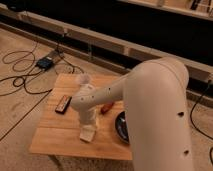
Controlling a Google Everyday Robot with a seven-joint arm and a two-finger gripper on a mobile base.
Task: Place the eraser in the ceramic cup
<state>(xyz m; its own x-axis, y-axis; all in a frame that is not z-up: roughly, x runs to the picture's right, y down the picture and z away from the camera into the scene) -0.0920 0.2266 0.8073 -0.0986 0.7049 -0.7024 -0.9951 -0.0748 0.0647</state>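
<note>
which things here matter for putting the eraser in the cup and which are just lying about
For the job: eraser; tool, low right over it; ceramic cup, farther back.
Lying about: black remote, reddish-brown thing, dark bowl.

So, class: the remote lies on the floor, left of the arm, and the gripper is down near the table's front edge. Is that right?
Not quite. The remote lies on the table, not the floor. It is left of the arm, and the gripper is down near the table's front edge. The camera view shows it.
</note>
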